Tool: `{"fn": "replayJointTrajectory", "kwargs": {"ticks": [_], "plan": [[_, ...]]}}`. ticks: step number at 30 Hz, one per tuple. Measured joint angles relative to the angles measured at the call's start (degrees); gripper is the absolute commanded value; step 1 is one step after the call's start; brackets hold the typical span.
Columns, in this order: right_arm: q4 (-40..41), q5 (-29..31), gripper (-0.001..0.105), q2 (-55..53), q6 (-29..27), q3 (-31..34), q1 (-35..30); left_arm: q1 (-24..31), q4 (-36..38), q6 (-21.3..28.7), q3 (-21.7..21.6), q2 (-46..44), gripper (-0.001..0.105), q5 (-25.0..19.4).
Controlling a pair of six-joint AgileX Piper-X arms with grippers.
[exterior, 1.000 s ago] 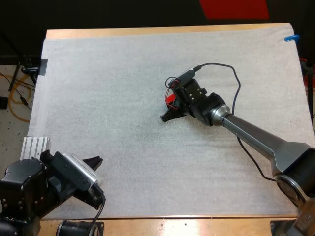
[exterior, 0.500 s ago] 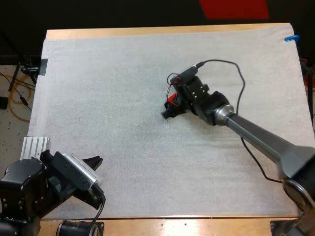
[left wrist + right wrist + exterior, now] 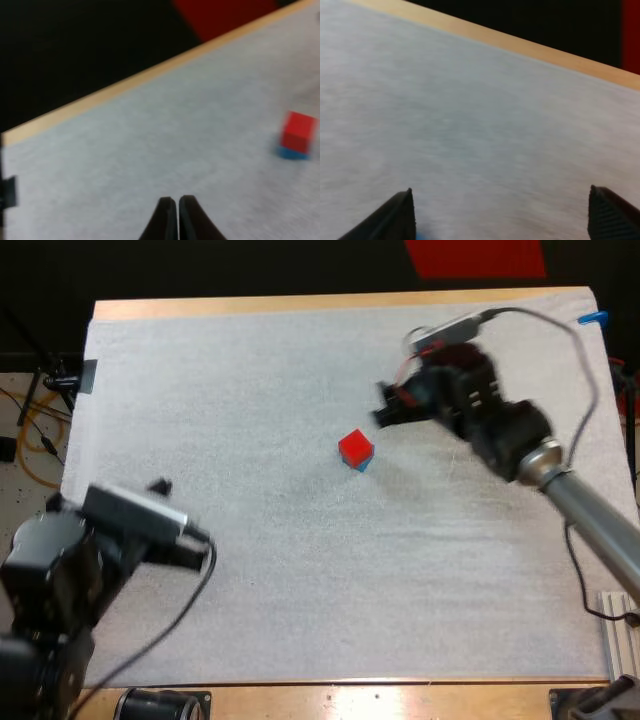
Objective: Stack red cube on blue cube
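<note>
The red cube (image 3: 354, 447) is sitting on top of the blue cube (image 3: 362, 464) near the middle of the white mat (image 3: 250, 390), with only a sliver of blue peeking out at its 5 o'clock corner. The stack is standing by itself, which I judge to mean the placing is done.

The right gripper (image 3: 388, 406) is hanging just off the stack at about 1 o'clock, its fingers spread wide and holding nothing. Half a second back it was crouching right over the cubes and hiding them; now it is pulling away toward the far right.

The left gripper (image 3: 173, 202) is keeping its fingers pressed together on nothing, well away at the stack's 8 o'clock. Its arm has swung up from the near corner and is now looking across at the stack.
</note>
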Motion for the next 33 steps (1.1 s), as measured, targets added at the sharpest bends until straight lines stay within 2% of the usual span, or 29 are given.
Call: {"fn": "replayJointTrajectory", "kwargs": {"ticks": [4, 14, 19, 22, 26, 29, 33], "plan": [[2.8, 0.0, 0.069, -2.5, 0.0, 0.0, -7.4, 0.0, -5.9, -0.2, 0.0, 4.9, 0.000, -3.9], [7.6, -2.4, 0.069, -11.9, 0.0, 0.0, -26.2, 0.4, -13.3, -1.3, 0.2, 12.8, 0.000, -7.2], [12.7, -5.3, 0.069, -17.4, -2.4, 0.0, -35.4, 5.6, -14.3, -1.3, 0.2, 13.0, 0.000, -7.4], [14.0, -6.1, 0.069, -20.5, -3.0, 0.0, -38.4, 9.5, -14.3, -1.5, 0.2, 13.0, 0.000, -7.4], [15.5, -7.3, 0.069, -24.7, -3.0, 0.2, -38.9, 12.4, -12.3, -1.4, 0.2, 11.6, 0.000, -7.7], [15.3, -8.0, 0.069, -29.5, -3.0, 3.2, -37.8, 12.4, -11.3, -1.4, 0.2, 8.0, 0.000, -7.9], [15.3, -8.1, 0.069, -37.7, -3.0, 10.8, -36.4, 11.1, -10.6, -1.6, 0.1, 1.6, 0.000, -7.7]]}}
